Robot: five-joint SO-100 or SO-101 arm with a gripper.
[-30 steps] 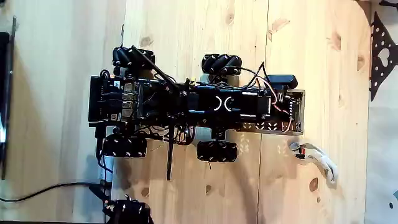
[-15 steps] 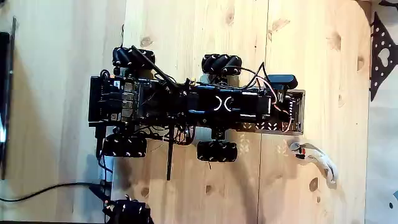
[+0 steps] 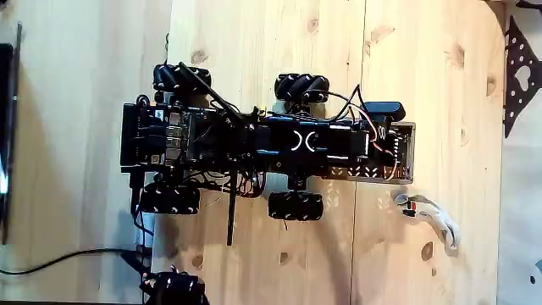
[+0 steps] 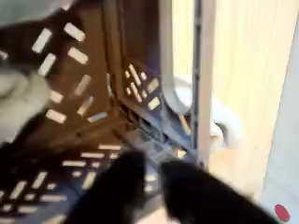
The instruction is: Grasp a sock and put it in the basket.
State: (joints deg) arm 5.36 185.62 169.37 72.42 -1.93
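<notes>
Both views checked: found gripper [image 4: 161, 183] parted, empty, over basket [image 4: 89, 161]; sock [image 4: 17, 93] apparently inside, left edge. Judged release done; needed lifting clear.

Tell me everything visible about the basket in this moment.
The basket is a shallow tray of dark grey-brown perforated metal with rows of small slots, blurred in the wrist view. In the fixed view its end juts out beyond the robot's right side, above the wooden floor. A pale soft lump, probably the sock, lies against its left inner side. The gripper hovers at its near edge.
</notes>
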